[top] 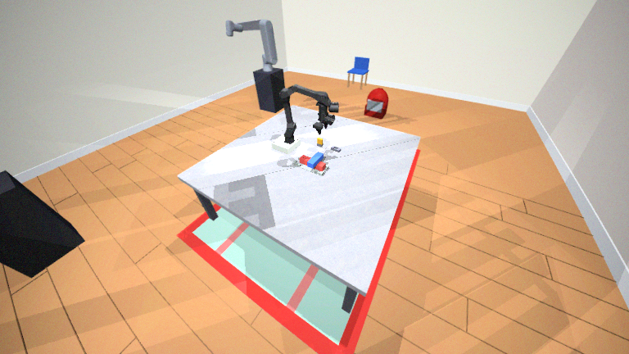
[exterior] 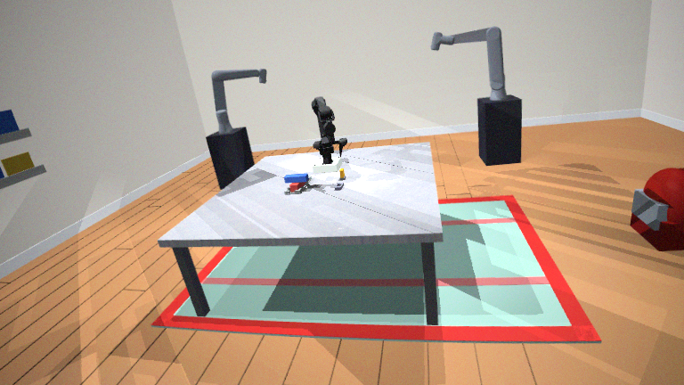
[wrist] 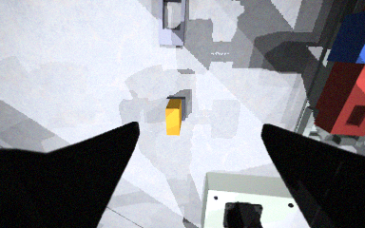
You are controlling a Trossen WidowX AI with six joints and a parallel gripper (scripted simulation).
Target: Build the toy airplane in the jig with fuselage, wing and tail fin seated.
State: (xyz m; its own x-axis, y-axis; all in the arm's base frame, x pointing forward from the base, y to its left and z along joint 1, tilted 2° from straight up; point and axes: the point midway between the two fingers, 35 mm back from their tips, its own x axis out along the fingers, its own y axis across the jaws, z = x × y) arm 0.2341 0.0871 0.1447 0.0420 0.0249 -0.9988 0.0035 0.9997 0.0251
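Observation:
The red fuselage [top: 320,165] [exterior: 295,187] [wrist: 338,95] lies in the pale cradle [top: 319,172]. The blue wing [top: 315,160] [exterior: 296,177] [wrist: 349,38] lies across the top of the fuselage; whether its tab is fully down cannot be told. The yellow tail fin [top: 319,141] [exterior: 342,173] [wrist: 173,120] stands upright on the table, apart from the fuselage, with a dark part at its foot. My gripper [top: 323,129] [wrist: 201,125] is open and empty above the tail fin. In the wrist view the fin shows between the fingertips, nearer the left one.
A small grey slotted holder [top: 336,148] [exterior: 339,185] [wrist: 171,39] sits on the table [top: 296,211] [exterior: 302,219] near the tail fin. The arm's white base block [top: 285,146] [exterior: 325,168] [wrist: 225,182] stands behind the cradle and shows low in the wrist view.

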